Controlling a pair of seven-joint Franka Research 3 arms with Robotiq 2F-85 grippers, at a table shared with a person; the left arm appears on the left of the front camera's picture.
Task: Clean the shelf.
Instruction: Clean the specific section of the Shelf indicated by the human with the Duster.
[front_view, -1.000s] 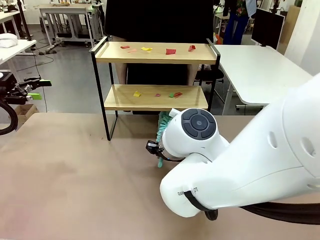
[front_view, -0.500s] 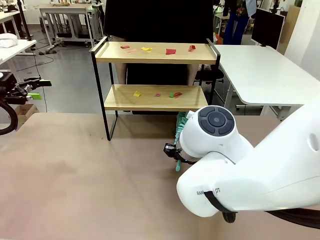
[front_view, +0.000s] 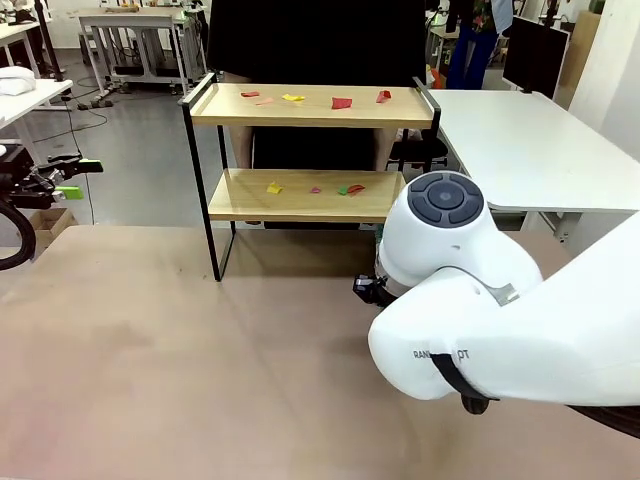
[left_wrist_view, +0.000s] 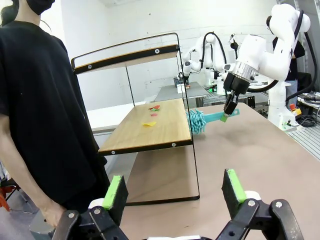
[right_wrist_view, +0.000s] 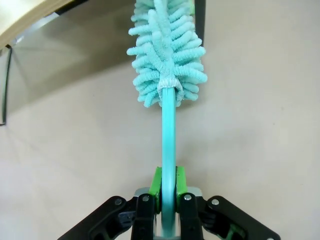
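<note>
Shelf (front_view: 310, 112) boards hold coloured scraps (front_view: 341, 102); right pincer (right_wrist_view: 168, 182) clamps teal duster (right_wrist_view: 167, 60).

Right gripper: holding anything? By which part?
Right gripper is shut on the duster, pinching the near end of its handle; the fluffy head sticks out ahead. Left gripper is open, empty.

Robot shell and person's clothing, noted by part.
Right arm (front_view: 500, 330): glossy white rounded shells, dark grey round joint cap with small round marks, a black band crossing small black lettering, black cable underneath. Right claw (right_wrist_view: 168, 187): black linkage, silver pivot screws, bright green pads. Left claw (left_wrist_view: 174, 192): same black links, green pads, silver screws. Person (left_wrist_view: 45, 100): black short-sleeved T-shirt.
</note>
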